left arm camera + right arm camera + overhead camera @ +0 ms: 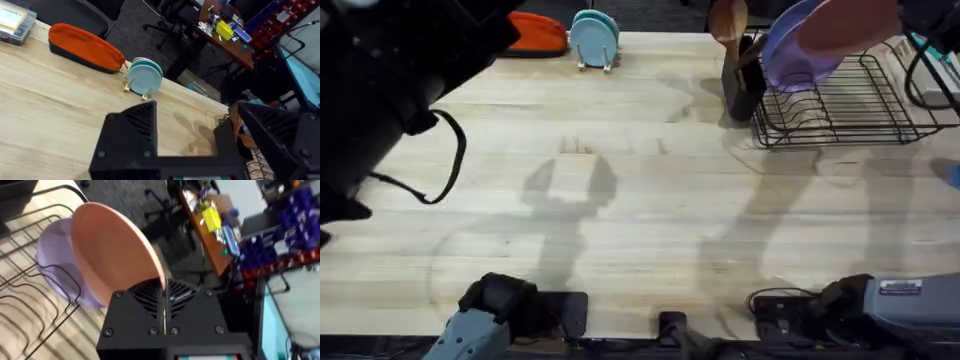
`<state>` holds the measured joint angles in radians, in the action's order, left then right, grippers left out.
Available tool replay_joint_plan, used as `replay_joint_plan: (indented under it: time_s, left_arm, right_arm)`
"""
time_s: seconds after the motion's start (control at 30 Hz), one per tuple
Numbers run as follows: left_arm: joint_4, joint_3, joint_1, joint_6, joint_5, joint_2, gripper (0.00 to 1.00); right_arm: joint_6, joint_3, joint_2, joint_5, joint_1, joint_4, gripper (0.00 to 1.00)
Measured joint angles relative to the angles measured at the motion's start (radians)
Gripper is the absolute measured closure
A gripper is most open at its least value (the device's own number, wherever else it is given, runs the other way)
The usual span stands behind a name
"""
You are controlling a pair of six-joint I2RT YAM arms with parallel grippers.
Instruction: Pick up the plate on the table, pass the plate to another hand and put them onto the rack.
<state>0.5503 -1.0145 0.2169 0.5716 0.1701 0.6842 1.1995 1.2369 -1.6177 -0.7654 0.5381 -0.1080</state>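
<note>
Black wire rack (850, 105) at surface's (640, 220) far right holds lavender plate (790, 50) upright. Salmon plate (115, 255) on edge just beside it, above rack, rim clamped in right claw (162, 300). Left claw (195, 130) raised, fingers apart, empty; teal plates (146, 77) beyond.

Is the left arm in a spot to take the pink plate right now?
Probably not. The left end effector is open near the table's far left, while the pink plate is clamped in the right end effector over the rack.
</note>
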Motion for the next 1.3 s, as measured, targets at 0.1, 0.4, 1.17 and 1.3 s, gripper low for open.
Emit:
replay_joint_plan:
  time_s: [0.1,0.4,1.17,1.3]
  left_arm:
    - [0.000,0.000,0.000,0.000,0.002,0.000,0.006]
    - [0.000,0.000,0.000,0.000,0.003,0.000,0.009]
    - [0.000,0.000,0.000,0.000,0.003,0.000,0.007]
    - [0.000,0.000,0.000,0.000,0.003,0.000,0.008]
  right_arm:
    - [0.014,0.000,-0.061,-0.084,-0.013,-0.020,0.970]
    - [0.015,0.000,-0.104,-0.105,-0.021,-0.018,0.970]
    - [0.023,0.000,-0.104,-0.103,-0.021,0.027,0.972]
    - [0.039,0.000,-0.133,-0.097,-0.021,0.021,0.971]
